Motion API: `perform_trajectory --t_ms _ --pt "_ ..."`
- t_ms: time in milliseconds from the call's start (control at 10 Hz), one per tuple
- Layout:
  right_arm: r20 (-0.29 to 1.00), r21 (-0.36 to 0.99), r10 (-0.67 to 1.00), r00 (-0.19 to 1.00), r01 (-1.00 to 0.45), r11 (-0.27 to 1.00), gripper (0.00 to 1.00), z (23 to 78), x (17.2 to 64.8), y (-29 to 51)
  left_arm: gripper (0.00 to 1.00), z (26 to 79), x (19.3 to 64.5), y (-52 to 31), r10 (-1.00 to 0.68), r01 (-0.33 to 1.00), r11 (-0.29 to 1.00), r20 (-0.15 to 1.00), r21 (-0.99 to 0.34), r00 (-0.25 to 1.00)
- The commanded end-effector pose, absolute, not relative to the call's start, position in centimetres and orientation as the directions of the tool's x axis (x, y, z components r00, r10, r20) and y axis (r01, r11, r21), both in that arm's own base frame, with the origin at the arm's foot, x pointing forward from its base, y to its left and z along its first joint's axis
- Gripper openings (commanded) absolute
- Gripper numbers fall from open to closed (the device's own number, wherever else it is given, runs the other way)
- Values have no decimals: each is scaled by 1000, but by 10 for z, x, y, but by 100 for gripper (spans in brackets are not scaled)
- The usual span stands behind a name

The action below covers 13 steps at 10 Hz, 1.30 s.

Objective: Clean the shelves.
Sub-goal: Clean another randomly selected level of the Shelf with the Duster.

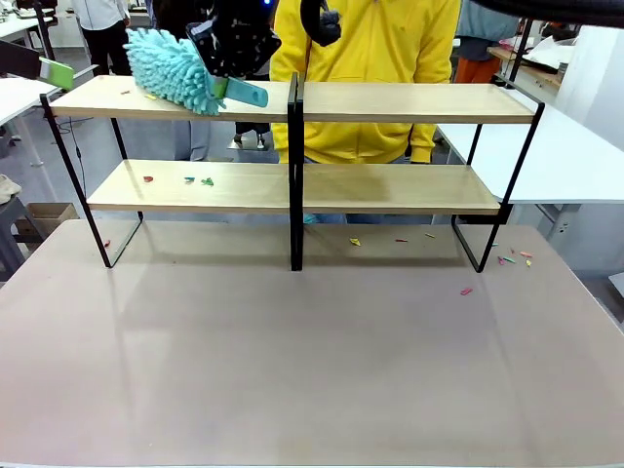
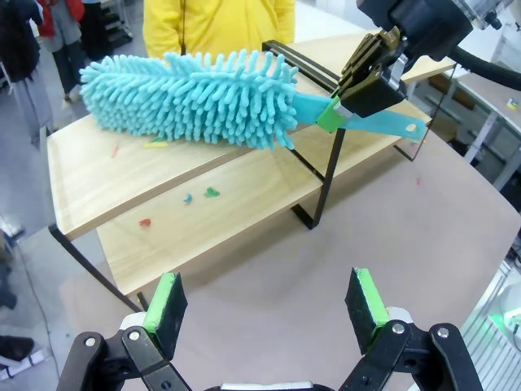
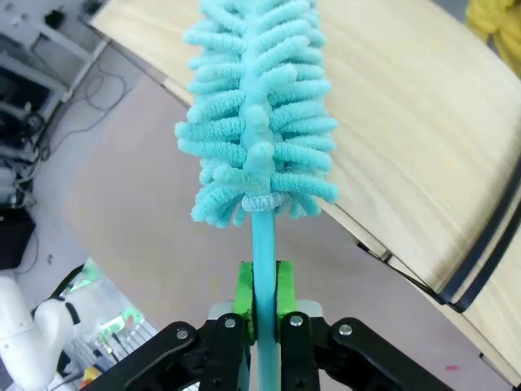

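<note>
The shelves (image 1: 390, 102) stand across the far half of the table, two tiers of light-wood boards on a black frame. A fluffy teal duster (image 1: 175, 68) rests its head on the upper left board (image 2: 98, 175). My right gripper (image 1: 222, 86) is shut on the duster's teal handle, and it also appears as the right gripper (image 2: 346, 102) in the left wrist view. In the right wrist view the right gripper (image 3: 262, 289) pinches the handle, with the duster (image 3: 260, 122) over the board's edge. My left gripper (image 2: 264, 301) hangs open above the table, short of the shelves (image 2: 244, 204), holding nothing.
Small coloured scraps (image 1: 190, 180) lie on the lower left board, and two scraps (image 1: 125, 93) on the upper left. More scraps (image 1: 512, 258) dot the table (image 1: 292, 370) under and right of the rack. A person in yellow (image 1: 370, 49) stands behind the shelves. White tables flank both sides.
</note>
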State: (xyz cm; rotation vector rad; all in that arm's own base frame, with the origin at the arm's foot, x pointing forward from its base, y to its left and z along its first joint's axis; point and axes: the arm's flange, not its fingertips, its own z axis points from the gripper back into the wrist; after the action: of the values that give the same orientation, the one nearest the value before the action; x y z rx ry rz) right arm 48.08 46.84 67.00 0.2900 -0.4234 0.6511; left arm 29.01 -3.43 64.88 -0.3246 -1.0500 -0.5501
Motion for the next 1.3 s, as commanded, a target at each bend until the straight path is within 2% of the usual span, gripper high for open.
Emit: perform_trajectory --t_ms 0,300,400,500,600,1000,1200 --pt "436 177 607 664 -725 666 12 683 489 467 100 649 290 -34 -277 571 821 884 13 377" --pt "345 171 761 550 -834 525 12 682 492 447 100 649 290 -34 -277 571 821 884 13 377" --pt "340 235 834 434 -898 371 12 691 489 427 100 649 290 -34 -277 571 821 884 13 377" --pt "429 326 842 326 -926 192 12 704 483 399 100 649 290 -34 -277 571 821 884 13 377" --pt "492 356 817 300 -926 126 12 714 479 370 100 649 290 -34 -277 571 821 884 13 377" --pt "598 412 694 400 -897 162 12 711 479 322 100 649 290 -34 -277 571 821 884 13 377" --pt "702 411 540 464 -883 225 12 725 462 275 100 649 290 -34 -277 571 821 884 13 377"
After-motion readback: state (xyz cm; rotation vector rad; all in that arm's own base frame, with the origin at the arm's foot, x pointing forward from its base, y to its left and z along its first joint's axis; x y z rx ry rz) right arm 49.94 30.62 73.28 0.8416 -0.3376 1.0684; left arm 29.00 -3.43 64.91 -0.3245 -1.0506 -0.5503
